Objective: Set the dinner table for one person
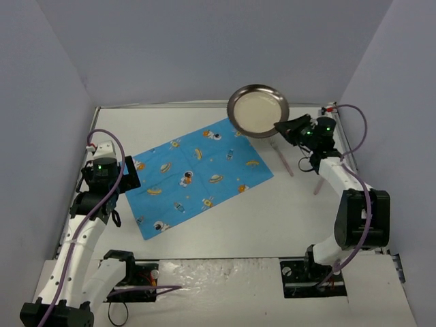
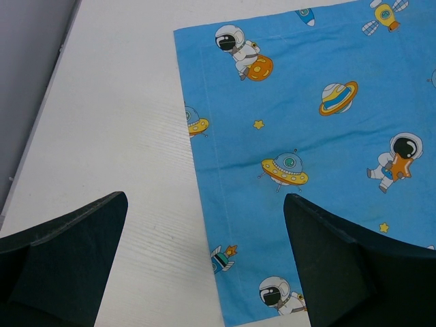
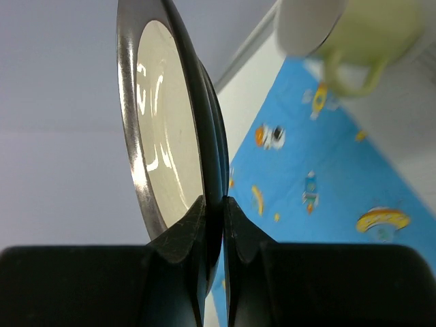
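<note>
- top external: right fingers (image 1: 286,128) clench the rim of a round silver metal plate (image 1: 257,109), raised over the far right of the large flat white rectangular counter (image 1: 272,211).
- left wrist: left fingers (image 2: 68,252) are released and empty, spread over the edge of a blue space-print cloth placemat (image 2: 327,136).

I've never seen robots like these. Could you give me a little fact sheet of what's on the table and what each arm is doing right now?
Surface: large flat white tabletop, lavender walls
Mat: blue space-print cloth placemat, flat, lying askew
Dish: round metal plate with a cream inside, gripped by its rim near the mat's far corner
Right gripper: shut on the plate
Left gripper: open, empty, over the mat's left edge
Extras: two thin pink utensils right of the mat; pale green mug, blurred
</note>
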Controlling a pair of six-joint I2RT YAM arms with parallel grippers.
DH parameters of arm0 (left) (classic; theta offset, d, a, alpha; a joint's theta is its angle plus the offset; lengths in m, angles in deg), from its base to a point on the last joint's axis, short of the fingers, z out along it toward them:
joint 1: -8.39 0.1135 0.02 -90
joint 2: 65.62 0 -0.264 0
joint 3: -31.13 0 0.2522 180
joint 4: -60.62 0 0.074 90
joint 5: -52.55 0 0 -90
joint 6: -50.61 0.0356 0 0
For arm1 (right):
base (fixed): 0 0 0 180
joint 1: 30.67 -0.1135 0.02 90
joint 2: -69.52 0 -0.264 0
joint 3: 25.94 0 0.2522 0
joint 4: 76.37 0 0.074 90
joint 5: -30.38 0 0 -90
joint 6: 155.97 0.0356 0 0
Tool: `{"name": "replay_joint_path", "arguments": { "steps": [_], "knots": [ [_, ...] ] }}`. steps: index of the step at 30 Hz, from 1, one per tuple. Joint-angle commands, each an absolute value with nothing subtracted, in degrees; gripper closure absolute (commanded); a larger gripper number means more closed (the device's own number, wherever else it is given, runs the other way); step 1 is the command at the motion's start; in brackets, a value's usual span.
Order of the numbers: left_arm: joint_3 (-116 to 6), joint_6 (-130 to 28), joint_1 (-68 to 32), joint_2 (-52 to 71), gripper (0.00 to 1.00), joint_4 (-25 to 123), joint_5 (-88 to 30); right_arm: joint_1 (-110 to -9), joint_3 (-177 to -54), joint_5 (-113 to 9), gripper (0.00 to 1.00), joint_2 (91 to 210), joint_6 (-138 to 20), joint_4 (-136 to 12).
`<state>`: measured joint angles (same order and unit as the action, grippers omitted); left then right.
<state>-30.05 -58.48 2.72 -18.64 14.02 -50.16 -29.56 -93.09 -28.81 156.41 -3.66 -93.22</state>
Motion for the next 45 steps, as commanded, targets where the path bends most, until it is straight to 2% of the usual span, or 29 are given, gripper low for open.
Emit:
{"name": "replay_joint_path", "arguments": {
  "steps": [1, 7, 14, 28, 45],
  "knots": [
    [-31.1, -57.9, 2.5, -19.1, 0.03, 15.9, -51.9, -39.0, -98.9, -22.6, 1.0, 158.7, -4.0, -104.1],
    [-31.1, -57.9, 2.6, -19.1, 0.03, 15.9, -51.9, -48.2, -100.6, -22.1, 1.0, 165.2, -7.0, -106.5],
    [-31.0, -57.8, 2.5, -19.1, 0.03, 16.0, -52.2, -53.5, -102.9, -20.3, 1.0, 172.6, -10.1, -110.0],
    [-30.9, -57.8, 2.5, -18.9, 0.03, 16.0, -52.1, -55.9, -104.5, -18.4, 1.0, 181.4, -10.1, -117.5],
    [-30.9, -57.7, 2.5, -19.0, 0.03, 15.9, -52.2, -56.8, -103.2, -17.3, 1.0, 186.1, -8.5, -120.5]
  ]
}}
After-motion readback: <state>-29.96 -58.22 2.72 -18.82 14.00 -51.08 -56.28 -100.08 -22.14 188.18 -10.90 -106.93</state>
